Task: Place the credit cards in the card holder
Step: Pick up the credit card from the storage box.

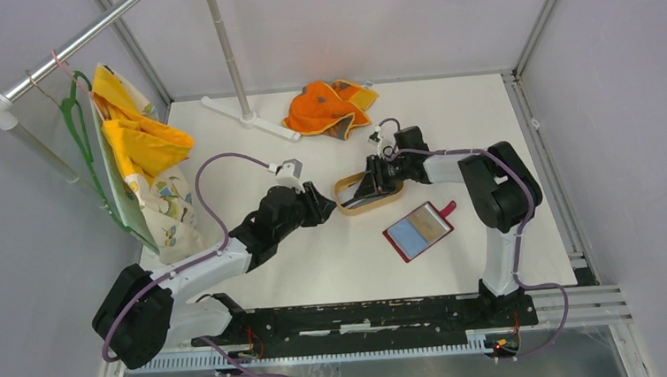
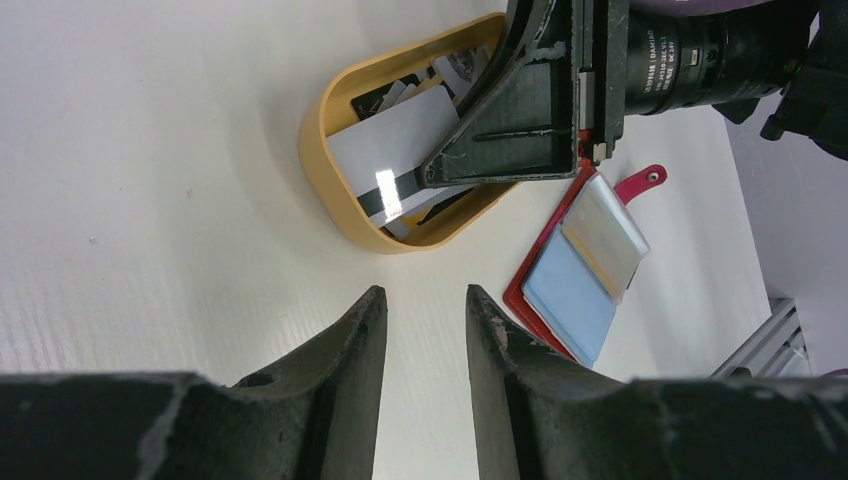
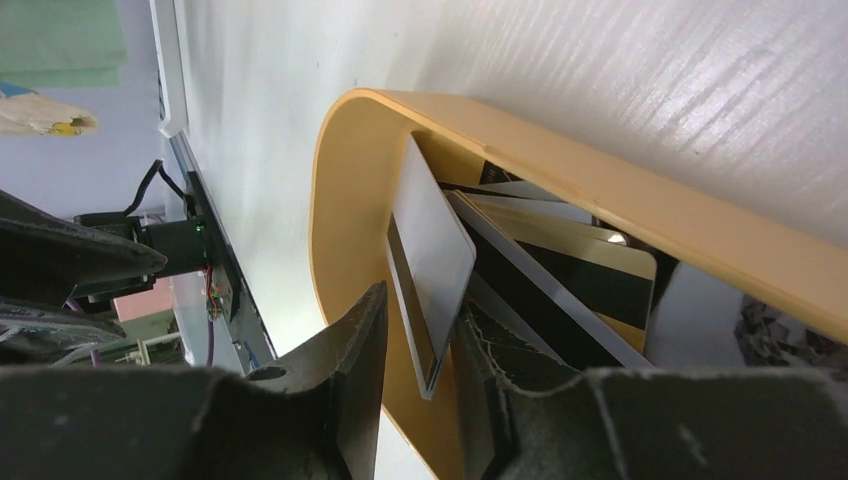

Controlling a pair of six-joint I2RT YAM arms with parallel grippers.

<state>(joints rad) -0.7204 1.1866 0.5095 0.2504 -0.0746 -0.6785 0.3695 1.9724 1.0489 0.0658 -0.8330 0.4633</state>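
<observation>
White worktop (image 1: 318, 269) in a grey-walled booth, credit cards (image 2: 395, 140) not in the card holder (image 1: 417, 231) yet
The cards sit jumbled in a tan oval tray (image 1: 341, 188) mid-worktop. The right jaws are down in it, either side of a white card (image 3: 435, 260) standing on edge, and I can't tell if they're actually pinching it. The left jaws hover apart, holding nothing, just beside the tray. The red holder lies open nearby, with an orange cloth (image 1: 324, 107) at the back.

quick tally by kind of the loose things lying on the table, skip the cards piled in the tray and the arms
tan tray: 1
red card holder: 1
orange cloth: 1
total: 3
</observation>
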